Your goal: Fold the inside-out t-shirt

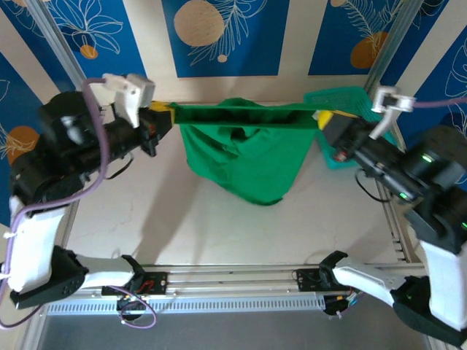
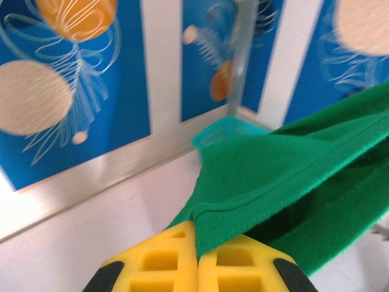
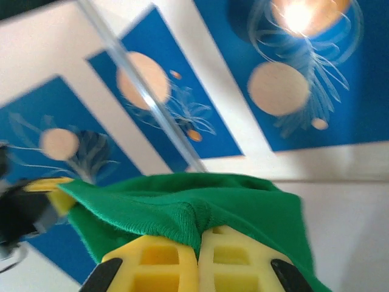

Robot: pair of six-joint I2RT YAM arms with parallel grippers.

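Pinching the shirt (image 1: pixel 244 160) by its top edge, my left fingers (image 2: pixel 158 261) and right fingers (image 3: pixel 158 261) are each clamped on cloth, stretching it taut between them above the surface (image 1: pixel 219 233). I should keep tension even while lowering; bare room lies toward me, the basket (image 1: pixel 339 98) crowds my right.

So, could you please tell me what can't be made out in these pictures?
T-shirt, top view: its folds hide sleeves and collar; whether its lowest part touches the table is unclear.
Basket, top view: the right arm covers much of it; contents hidden.
Left claw and right claw, wrist views: cut off by the bottom edge.
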